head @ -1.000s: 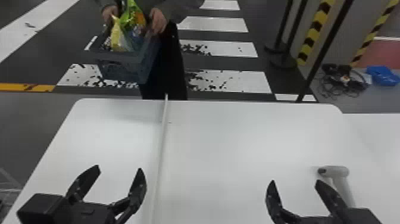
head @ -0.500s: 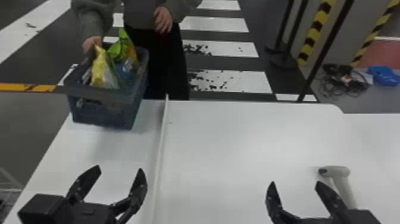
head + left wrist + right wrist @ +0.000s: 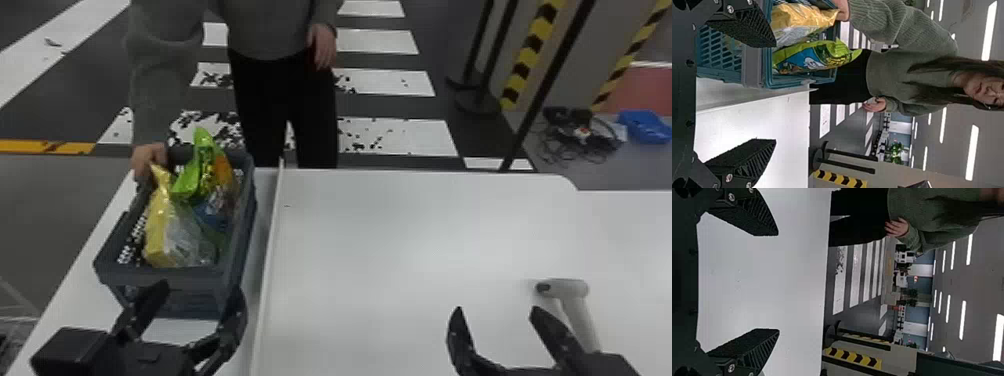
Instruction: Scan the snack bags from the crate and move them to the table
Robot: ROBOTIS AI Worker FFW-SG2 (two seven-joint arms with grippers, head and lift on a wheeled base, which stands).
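Note:
The blue-grey crate [image 3: 165, 279] stands on the left of the table [image 3: 380, 240], a person's hand on its far left rim. Inside are a yellow snack bag [image 3: 159, 240] and a green one [image 3: 205, 175]. My left gripper [image 3: 200, 300] is open at the crate's near side, overlapping its lower wall in the head view. The left wrist view has the left gripper [image 3: 775, 92] beside the crate [image 3: 754, 66], with the yellow bag [image 3: 793, 21] and green bag [image 3: 815, 56] upright. My right gripper [image 3: 495, 310], also [image 3: 778, 282], is open over the right side, near the white scanner [image 3: 575, 295].
A thin white divider strip [image 3: 270, 260] runs front to back along the table, just right of the crate. Behind the table stand a person, dark posts and striped pillars. Cables and a blue item [image 3: 645, 127] lie on the floor at the right.
The person has brought the crate from beyond the far edge onto the table's left part and nearer my left gripper. The person's other hand has come off it. Both arms have kept still.

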